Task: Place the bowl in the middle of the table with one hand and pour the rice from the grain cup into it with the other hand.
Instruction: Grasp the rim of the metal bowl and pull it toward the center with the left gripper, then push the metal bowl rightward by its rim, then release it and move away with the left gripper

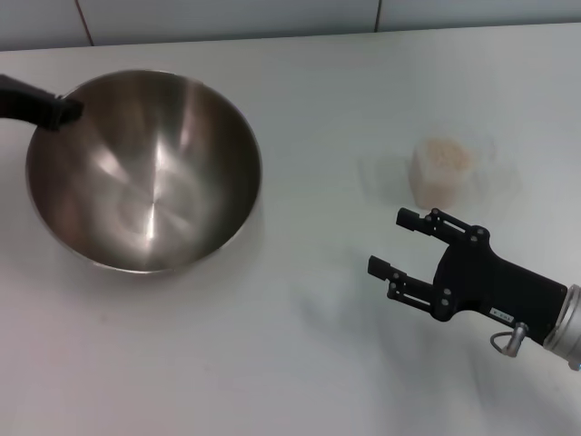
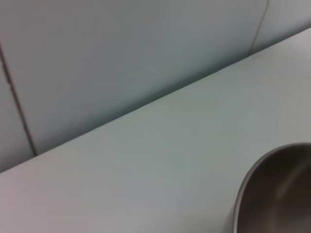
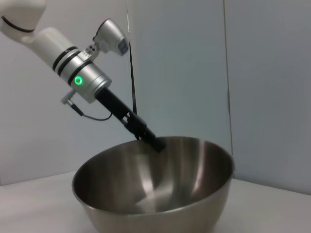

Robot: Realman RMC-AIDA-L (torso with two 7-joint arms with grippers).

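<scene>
Right of the bowl (image 1: 145, 173), the cup (image 1: 442, 170) of rice (image 1: 445, 154) stands just beyond my right gripper (image 1: 399, 243), jaws wide and empty. Thin, slippery plastic: squeeze its sides gently. My left gripper (image 1: 65, 111) pinches the bowl's rim.

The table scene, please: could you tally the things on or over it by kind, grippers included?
Steel bowl: 1
Clear grain cup holding rice: 1
Black grippers: 2, the left gripper at the bowl's far rim, the right gripper open near the cup
Total: 4
</scene>
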